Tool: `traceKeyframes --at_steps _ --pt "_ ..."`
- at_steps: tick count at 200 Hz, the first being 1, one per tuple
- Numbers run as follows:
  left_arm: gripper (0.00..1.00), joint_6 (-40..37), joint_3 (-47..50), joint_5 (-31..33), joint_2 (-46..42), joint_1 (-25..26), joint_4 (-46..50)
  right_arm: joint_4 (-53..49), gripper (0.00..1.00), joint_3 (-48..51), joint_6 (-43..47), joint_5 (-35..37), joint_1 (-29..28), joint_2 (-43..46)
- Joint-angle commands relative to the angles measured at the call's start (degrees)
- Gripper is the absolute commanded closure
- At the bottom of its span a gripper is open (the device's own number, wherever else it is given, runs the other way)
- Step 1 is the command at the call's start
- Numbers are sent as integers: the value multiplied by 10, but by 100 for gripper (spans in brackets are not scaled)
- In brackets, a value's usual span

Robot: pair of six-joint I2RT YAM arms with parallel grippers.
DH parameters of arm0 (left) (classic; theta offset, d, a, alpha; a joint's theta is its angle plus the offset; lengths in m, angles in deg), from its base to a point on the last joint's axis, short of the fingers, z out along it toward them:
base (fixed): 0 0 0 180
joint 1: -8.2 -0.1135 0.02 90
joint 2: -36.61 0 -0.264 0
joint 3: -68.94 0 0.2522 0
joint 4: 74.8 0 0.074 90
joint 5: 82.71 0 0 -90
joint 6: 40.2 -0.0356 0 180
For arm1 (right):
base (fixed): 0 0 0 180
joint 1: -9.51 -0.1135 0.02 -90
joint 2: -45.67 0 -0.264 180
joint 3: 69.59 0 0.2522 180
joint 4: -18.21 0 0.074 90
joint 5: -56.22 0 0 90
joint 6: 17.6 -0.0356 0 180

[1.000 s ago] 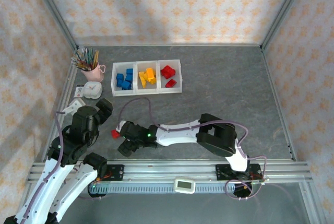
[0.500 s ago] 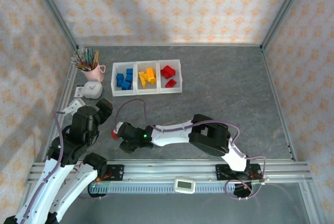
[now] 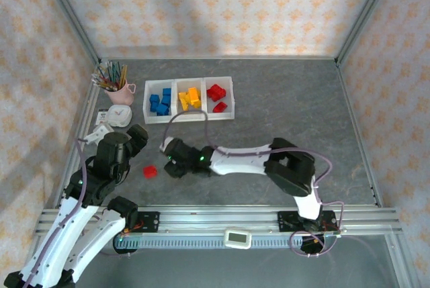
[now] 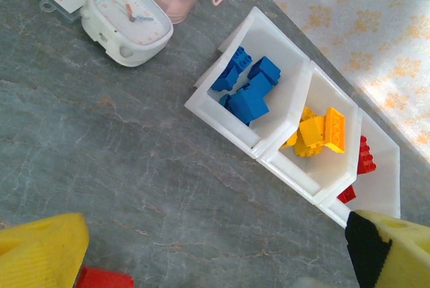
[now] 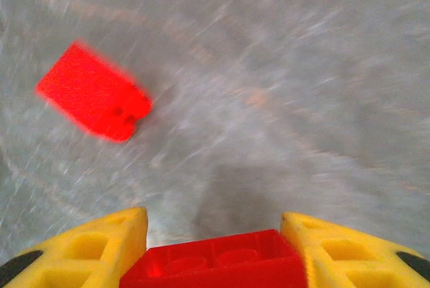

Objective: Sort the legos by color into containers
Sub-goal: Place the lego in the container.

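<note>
Now the right gripper (image 3: 169, 152) has risen off its floor spot toward the containers (image 3: 190, 119), clenched on a red lego (image 5: 215, 261). One pick done. The second red lego (image 3: 150, 172) sits front-left of the containers, well apart. The left gripper (image 4: 215, 254) is spread wide, empty, front-left too. Open table up to the back wall.
</note>
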Motion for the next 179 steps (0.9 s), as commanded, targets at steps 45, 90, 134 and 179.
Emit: traceKeyframes --at_steps 45,90,134,179 --pt "1 -64 -14 -62 89 -4 -147 -46 53 -35 -60 72 210 54" --pt "1 -80 -13 -77 139 -5 -200 -50 52 -133 -39 112 293 -35" --pt "1 -82 -14 -78 157 -6 -212 -79 34 -230 -25 142 316 -98" --pt "1 -79 -17 -66 141 -7 -194 -65 26 -190 -22 99 301 -40"
